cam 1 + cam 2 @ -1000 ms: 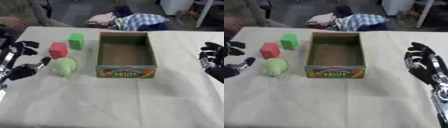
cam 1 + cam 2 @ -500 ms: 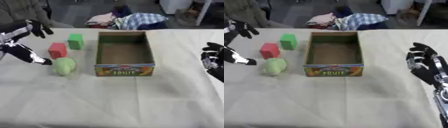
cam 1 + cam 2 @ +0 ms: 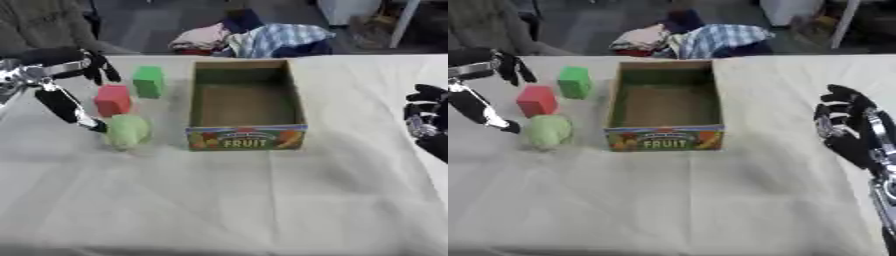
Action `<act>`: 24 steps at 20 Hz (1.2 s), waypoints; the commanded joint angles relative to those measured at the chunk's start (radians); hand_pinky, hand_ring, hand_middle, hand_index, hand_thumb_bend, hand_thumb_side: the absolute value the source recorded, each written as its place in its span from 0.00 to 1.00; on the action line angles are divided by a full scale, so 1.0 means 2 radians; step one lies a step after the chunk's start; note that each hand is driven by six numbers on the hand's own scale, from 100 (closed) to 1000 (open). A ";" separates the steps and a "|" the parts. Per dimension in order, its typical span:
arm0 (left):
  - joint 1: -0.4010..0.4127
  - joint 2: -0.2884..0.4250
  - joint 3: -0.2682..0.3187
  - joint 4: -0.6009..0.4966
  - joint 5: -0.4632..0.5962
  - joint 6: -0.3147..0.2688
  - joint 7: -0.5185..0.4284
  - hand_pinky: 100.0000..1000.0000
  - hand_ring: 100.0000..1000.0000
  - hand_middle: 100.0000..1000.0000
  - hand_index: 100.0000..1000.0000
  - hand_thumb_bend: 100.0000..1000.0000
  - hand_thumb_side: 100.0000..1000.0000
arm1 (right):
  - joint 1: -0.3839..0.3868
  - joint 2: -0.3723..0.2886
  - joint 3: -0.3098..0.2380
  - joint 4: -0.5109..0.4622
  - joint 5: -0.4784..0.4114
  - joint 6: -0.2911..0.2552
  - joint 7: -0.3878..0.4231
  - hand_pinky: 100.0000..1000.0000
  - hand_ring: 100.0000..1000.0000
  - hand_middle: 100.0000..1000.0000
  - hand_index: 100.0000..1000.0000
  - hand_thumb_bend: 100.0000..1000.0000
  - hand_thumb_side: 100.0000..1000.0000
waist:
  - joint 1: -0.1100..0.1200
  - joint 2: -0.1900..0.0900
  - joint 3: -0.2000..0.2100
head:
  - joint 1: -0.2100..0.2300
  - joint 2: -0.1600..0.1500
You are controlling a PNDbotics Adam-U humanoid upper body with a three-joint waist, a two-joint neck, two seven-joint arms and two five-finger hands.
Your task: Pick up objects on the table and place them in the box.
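Cardboard is forming the open brown box point(image 3: 246, 106), printed with fruit pictures and the word FRUIT on its near wall, and it is sitting empty at the middle of the cream cloth-covered table point(image 3: 262, 200), where either arm could reach it. Three things are waiting just to its left, none yet inside: one green block point(image 3: 149, 81) standing farthest back, one red block point(image 3: 113, 100) in front of it, and one pale green rounded soft-looking object point(image 3: 129, 131) nearest, close beside the box's front corner. They are lying in a loose row on the left arm's side, which probably makes that arm the one to fetch them. The black left hand point(image 3: 66, 75) is hanging spread wide over the table's left edge, fingers up near the green block and the thumb reaching down with its tip just beside the rounded object; it is grasping nothing, and looks to be lining up on that nearest piece. The black right hand point(image 3: 846, 127) is idling at the right edge, well apart from everything, fingers relaxed and holding nothing.
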 commanded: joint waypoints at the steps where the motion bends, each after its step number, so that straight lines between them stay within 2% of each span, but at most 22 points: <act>1: -0.019 -0.010 0.003 0.034 -0.022 -0.017 -0.012 0.71 0.65 0.68 0.78 0.68 0.11 | -0.005 -0.012 -0.001 -0.004 -0.001 -0.001 0.002 0.56 0.69 0.70 0.87 0.00 0.34 | -0.001 -0.006 -0.001 | 0.001 0.002; 10: -0.040 -0.056 0.021 0.113 -0.083 -0.061 0.002 0.70 0.64 0.67 0.77 0.66 0.09 | -0.006 -0.010 -0.001 -0.003 -0.002 -0.002 0.003 0.56 0.69 0.70 0.87 0.00 0.35 | -0.004 -0.004 -0.007 | 0.002 0.001; 14: -0.046 -0.071 0.027 0.137 -0.108 -0.068 0.016 0.70 0.65 0.67 0.77 0.65 0.09 | -0.006 -0.009 -0.001 -0.003 -0.003 -0.002 0.003 0.56 0.69 0.70 0.87 0.00 0.35 | -0.004 -0.002 -0.009 | 0.002 0.000; 20: -0.050 -0.090 0.036 0.172 -0.130 -0.074 0.005 0.70 0.65 0.68 0.77 0.64 0.10 | -0.006 -0.009 -0.001 -0.003 -0.003 -0.002 0.003 0.56 0.69 0.70 0.87 0.00 0.35 | -0.004 0.000 -0.012 | 0.003 0.000; 24: -0.051 -0.103 0.041 0.188 -0.154 -0.075 0.022 0.67 0.61 0.64 0.75 0.62 0.08 | -0.006 -0.007 -0.001 -0.003 -0.004 -0.002 0.003 0.56 0.69 0.70 0.87 0.00 0.36 | -0.004 0.001 -0.013 | 0.002 0.000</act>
